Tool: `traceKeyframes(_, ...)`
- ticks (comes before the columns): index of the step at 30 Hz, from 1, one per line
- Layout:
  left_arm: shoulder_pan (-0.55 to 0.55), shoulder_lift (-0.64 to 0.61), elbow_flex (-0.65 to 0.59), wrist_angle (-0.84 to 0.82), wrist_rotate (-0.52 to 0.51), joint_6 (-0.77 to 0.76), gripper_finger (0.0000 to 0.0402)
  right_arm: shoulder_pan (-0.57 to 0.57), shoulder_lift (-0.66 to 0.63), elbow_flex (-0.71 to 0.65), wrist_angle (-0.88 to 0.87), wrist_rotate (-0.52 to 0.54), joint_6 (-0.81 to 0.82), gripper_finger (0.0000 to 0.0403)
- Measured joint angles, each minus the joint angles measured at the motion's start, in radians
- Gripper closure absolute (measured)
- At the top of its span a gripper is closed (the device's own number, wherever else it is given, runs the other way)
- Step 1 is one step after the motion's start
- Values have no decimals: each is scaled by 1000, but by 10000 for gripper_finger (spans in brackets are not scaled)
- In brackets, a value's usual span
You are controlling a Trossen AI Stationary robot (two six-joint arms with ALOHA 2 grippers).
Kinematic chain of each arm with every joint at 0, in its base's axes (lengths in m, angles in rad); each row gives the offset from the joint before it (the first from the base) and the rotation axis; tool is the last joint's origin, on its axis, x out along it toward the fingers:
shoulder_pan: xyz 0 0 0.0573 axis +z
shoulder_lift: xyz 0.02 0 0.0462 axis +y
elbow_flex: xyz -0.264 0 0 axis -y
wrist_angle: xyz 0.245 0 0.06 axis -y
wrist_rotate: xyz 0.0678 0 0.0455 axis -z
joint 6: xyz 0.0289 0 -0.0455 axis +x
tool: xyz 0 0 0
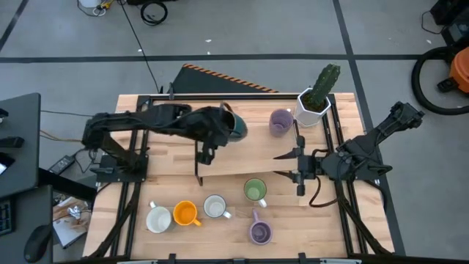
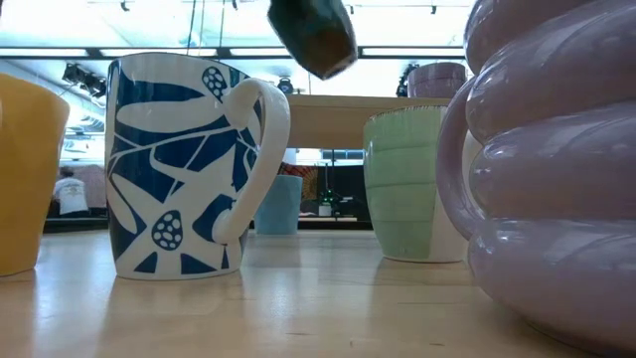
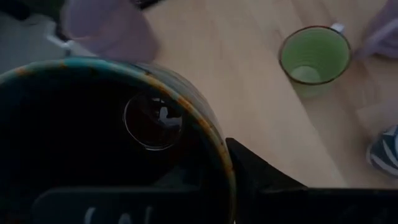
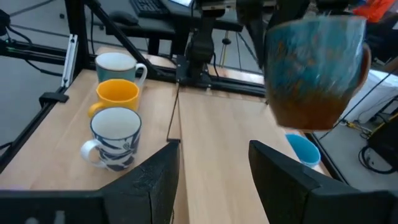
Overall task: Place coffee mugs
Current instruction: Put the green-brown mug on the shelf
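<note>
Table (image 1: pixel 220 158): we take this light wood top as our landmark; every place below is read against it.
Left arm: reaches in over the far middle of the table, its gripper (image 1: pixel 229 126) clenched on the rim of a teal and brown mug (image 1: pixel 236 128), one finger inside the cup.
Carried mug: lifted clear of the table, tilted, as the table-level view (image 2: pixel 313 35) shows it hanging above the others.
Right arm: waits at the table's right side, gripper (image 1: pixel 287 155) half open and holding nothing.
Cactus pot (image 1: pixel 314 108): far right corner of the table; not ours to move.
Purple mug (image 1: pixel 279 122): far side of the table, just beside the pot.
Near row: white mug (image 1: pixel 158 218), orange mug (image 1: pixel 185 213), blue-patterned mug (image 1: pixel 215 207), second purple mug (image 1: pixel 260 232) along the table's near edge; green mug (image 1: pixel 255 190) a little farther in.
Step in hand, we judge: carrying the teal mug to the raised wooden shelf over the table.
Doing it well: we would level the mug first, lower it straight onto bare wood well apart from the purple mug, and loosen the fingers only once its base sits flat.
Risk: a rim pinch lets the mug swing; slow moves suit it.
</note>
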Motion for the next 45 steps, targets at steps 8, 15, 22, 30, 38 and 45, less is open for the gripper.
traceKeyframes(8,93,68,13,-7,122,59,355,-4,-59,0,-47,0,17,204)
traceKeyframes(15,106,77,22,66,152,109,354,-5,-90,0,-73,0,17,204)
traceKeyframes(22,106,123,20,1,169,104,353,-5,-93,0,-84,-28,40,204)
traceKeyframes(30,111,130,21,-71,140,78,352,-4,-93,0,-97,-34,50,204)
traceKeyframes(38,110,129,21,-112,137,67,352,-5,-93,0,-99,-34,43,204)
traceKeyframes(45,110,129,21,-128,135,80,352,-5,-93,0,-99,-34,43,204)
